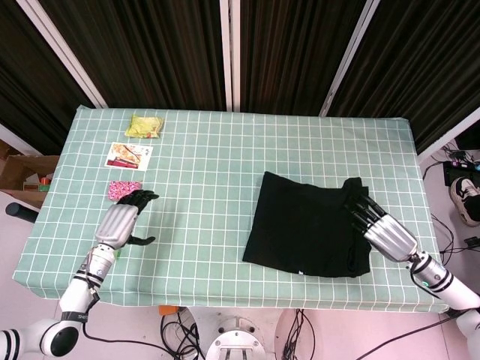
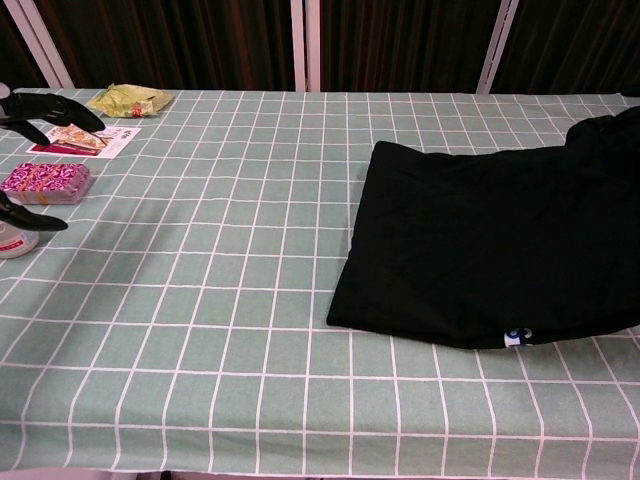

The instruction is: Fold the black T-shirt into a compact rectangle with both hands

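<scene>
Black T-shirt (image 1: 307,229): soft matte fabric folded to a rough quadrilateral, lying on the right half of the bench (image 1: 225,157), near its front edge, with its right end lifted off the table. Its right margin is bunched into a raised, wrinkled ridge; a small light tag shows at the near hem in both views.

Right hand (image 1: 384,231): silver metallic back with dark fingers (image 1: 358,212) extended together and narrow, closed on the bunched right edge of the shirt. They pinch the cloth. The chest view does not show this hand.

Left hand (image 1: 120,222): same silver shell, dark fingers loosely spread and holding nothing, thumb out to the side, poised over the left front part of the bench, well apart from the shirt.

Bench covering: pale green cloth ruled with a white square grid.

Far left of the bench, from near to far: a small pink patterned packet (image 1: 123,189) just beyond the left fingertips, a flat white printed card (image 1: 130,156), and a crinkled yellow-green snack bag (image 1: 144,126).

Background: dark vertical curtains (image 1: 150,45) with pale uprights between them.
</scene>
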### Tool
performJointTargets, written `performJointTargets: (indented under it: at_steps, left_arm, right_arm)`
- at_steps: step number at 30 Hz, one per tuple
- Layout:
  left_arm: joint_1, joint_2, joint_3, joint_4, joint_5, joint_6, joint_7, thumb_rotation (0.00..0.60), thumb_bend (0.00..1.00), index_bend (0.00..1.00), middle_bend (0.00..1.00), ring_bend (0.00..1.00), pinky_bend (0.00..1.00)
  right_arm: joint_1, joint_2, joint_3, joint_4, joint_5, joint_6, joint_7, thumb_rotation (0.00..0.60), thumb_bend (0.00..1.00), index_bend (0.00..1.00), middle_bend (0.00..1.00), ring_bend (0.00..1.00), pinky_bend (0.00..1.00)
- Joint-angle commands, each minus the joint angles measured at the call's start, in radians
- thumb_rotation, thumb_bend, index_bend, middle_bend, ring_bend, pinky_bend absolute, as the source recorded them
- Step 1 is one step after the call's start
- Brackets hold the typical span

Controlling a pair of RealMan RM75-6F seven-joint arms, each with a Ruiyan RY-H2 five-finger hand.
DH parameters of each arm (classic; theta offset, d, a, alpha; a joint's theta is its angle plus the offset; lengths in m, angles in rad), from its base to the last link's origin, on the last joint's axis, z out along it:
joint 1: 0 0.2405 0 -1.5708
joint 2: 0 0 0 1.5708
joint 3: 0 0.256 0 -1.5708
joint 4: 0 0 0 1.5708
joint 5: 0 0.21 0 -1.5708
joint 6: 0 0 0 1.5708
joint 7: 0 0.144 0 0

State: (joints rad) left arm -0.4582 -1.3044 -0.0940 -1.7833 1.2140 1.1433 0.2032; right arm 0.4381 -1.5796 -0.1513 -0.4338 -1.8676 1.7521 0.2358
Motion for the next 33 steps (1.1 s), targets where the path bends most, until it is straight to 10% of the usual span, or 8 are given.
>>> performJointTargets:
  at_steps: [1, 13, 33]
  left_arm:
    - [0.0, 0.004, 0.0, 0.0, 0.001, -0.003, -0.003, 0.599, 0.1, 0.18, 0.13, 0.09, 0.18]
    - [0.009, 0.012, 0.006, 0.016, 0.003, -0.011, -0.036, 0.599, 0.1, 0.18, 0.13, 0.09, 0.18]
    - [0.032, 0.018, 0.018, 0.069, 0.02, -0.022, -0.113, 0.6, 0.1, 0.18, 0.12, 0.09, 0.18]
  right_arm:
    - [0.077, 0.039, 0.017, -0.091, -0.021, -0.004, -0.065, 0.6, 0.63, 0.49, 0.23, 0.08, 0.04]
    - [0.413, 0.086, 0.021, -0.425, -0.158, -0.331, -0.276, 0.6, 0.62, 0.49, 0.23, 0.08, 0.04]
    - [0.573, -0.14, 0.01, -0.258, -0.169, -0.528, -0.241, 0.6, 0.61, 0.45, 0.23, 0.08, 0.04]
